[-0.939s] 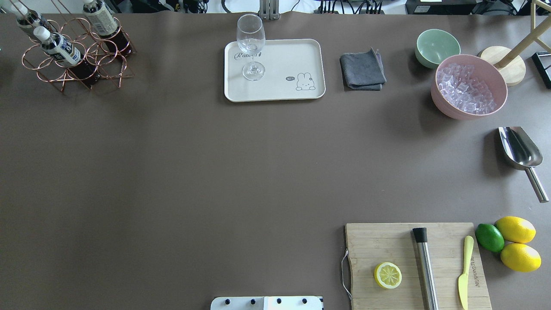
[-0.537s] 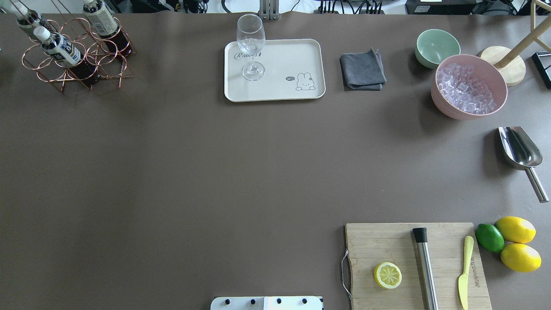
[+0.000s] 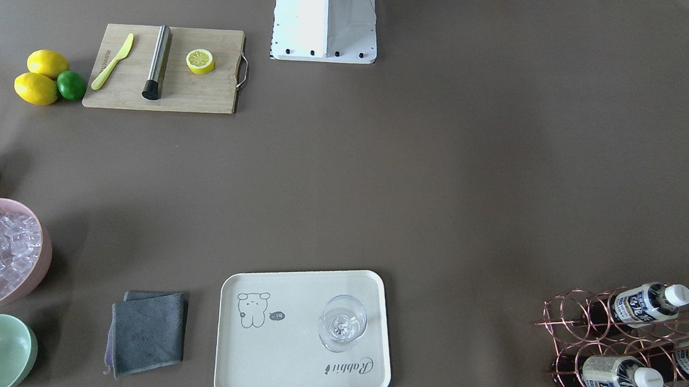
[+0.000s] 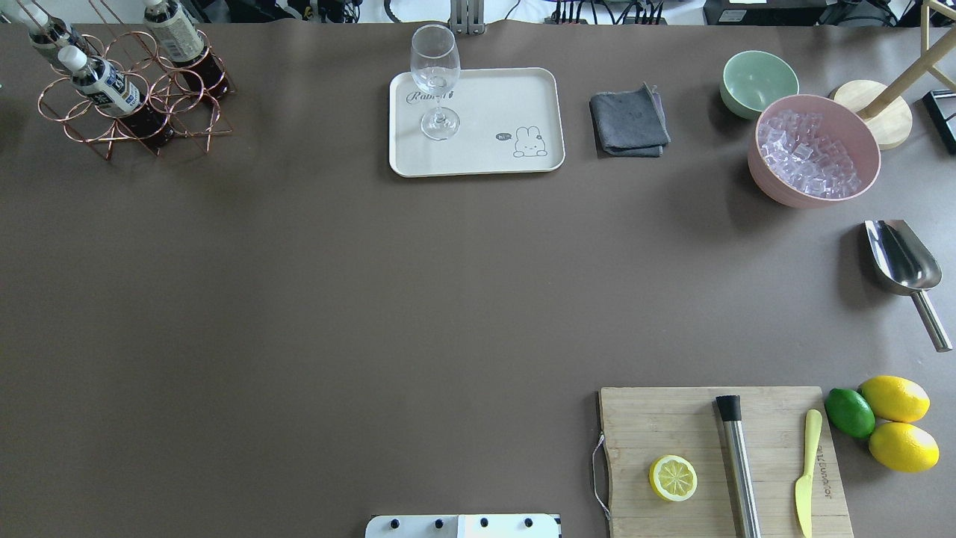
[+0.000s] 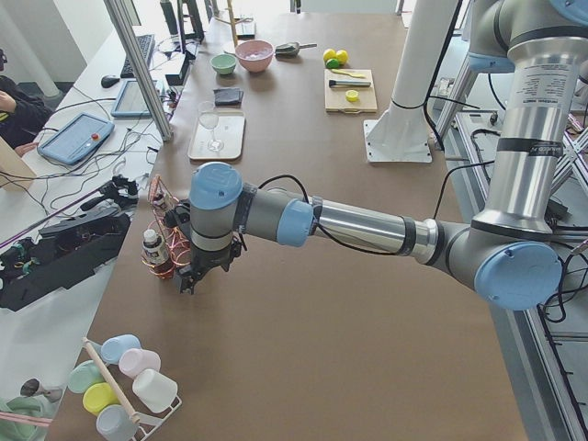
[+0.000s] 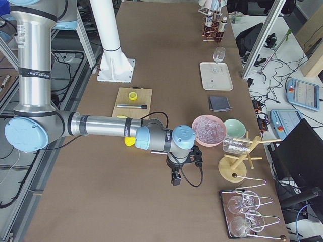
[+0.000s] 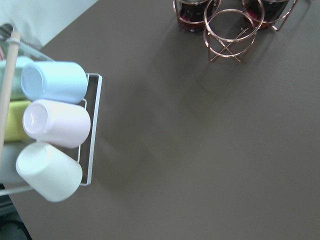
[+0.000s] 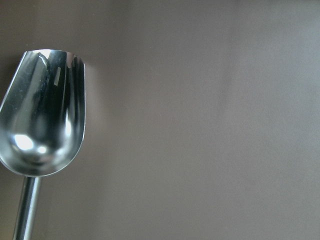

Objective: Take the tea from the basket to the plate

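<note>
Three tea bottles lie tilted in a copper wire basket point(image 4: 134, 112) at the far left corner; the nearest tea bottle point(image 4: 101, 82) has a white cap. The basket also shows in the front view point(image 3: 569, 327) and at the top of the left wrist view point(image 7: 232, 30). The cream plate point(image 4: 508, 97) lies at the far middle with a wine glass point(image 4: 435, 82) on it. My left gripper point(image 5: 188, 283) hangs beside the basket, seen only from the side; I cannot tell if it is open. My right gripper point(image 6: 175, 180) hangs over the table's right end; I cannot tell its state either.
A grey cloth point(image 4: 629, 121), a mint-green bowl point(image 4: 758, 81) and a pink bowl of ice point(image 4: 814, 149) lie right of the plate. A metal scoop point(image 4: 900, 258), a cutting board point(image 4: 672, 426) and lemons point(image 4: 896, 422) are on the right. A rack of cups point(image 7: 50, 130) stands left of the basket.
</note>
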`<state>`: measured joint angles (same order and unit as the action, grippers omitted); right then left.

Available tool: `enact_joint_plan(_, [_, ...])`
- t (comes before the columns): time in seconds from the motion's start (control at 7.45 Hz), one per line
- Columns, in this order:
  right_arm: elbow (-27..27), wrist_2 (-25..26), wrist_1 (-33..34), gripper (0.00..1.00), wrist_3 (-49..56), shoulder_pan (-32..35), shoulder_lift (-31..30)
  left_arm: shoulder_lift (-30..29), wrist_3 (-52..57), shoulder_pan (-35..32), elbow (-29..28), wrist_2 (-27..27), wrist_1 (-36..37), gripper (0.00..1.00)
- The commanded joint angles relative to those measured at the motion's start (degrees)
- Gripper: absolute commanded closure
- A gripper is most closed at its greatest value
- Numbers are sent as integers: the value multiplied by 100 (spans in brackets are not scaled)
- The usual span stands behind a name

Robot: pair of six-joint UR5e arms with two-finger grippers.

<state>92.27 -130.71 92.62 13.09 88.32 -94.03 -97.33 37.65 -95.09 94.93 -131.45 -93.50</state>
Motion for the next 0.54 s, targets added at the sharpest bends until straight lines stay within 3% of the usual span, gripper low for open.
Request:
enact_joint_plan(0.0, [-42,-85,2,0,1,19,-28,-636,225,559,-27,-3,16,2])
enact_joint_plan(0.4, [-95,-209,-7,0,9,10,-28,-1786,1233,852,-457,-90,540,2])
